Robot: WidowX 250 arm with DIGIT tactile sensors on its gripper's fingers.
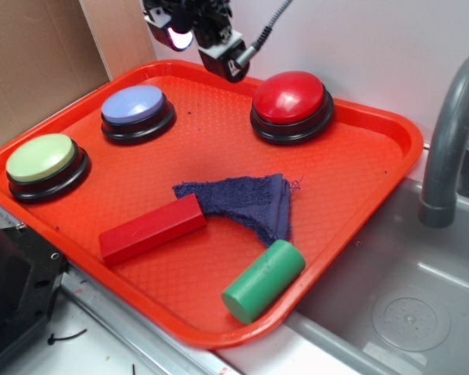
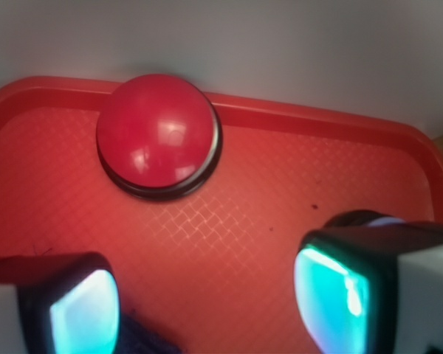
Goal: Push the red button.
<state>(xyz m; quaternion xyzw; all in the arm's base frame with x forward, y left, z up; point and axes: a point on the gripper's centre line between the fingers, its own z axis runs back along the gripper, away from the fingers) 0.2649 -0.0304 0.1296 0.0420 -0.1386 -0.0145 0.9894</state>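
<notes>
The red button [image 1: 289,98] is a glossy dome on a black base at the back right of the orange tray [image 1: 375,164]. In the wrist view the red button [image 2: 156,135] lies ahead and a little left, near the tray's far rim. My gripper [image 1: 199,35] hangs above the tray's back edge, left of the button and apart from it. Its jaws stand wide open over bare tray, nothing between the glowing pads [image 2: 332,295].
A blue-lavender button [image 1: 135,109] and a green button [image 1: 43,162] sit on the tray's left. A purple cloth [image 1: 250,201], a red block [image 1: 152,228] and a green cylinder [image 1: 263,280] lie nearer the front. A sink and grey faucet [image 1: 449,133] are at the right.
</notes>
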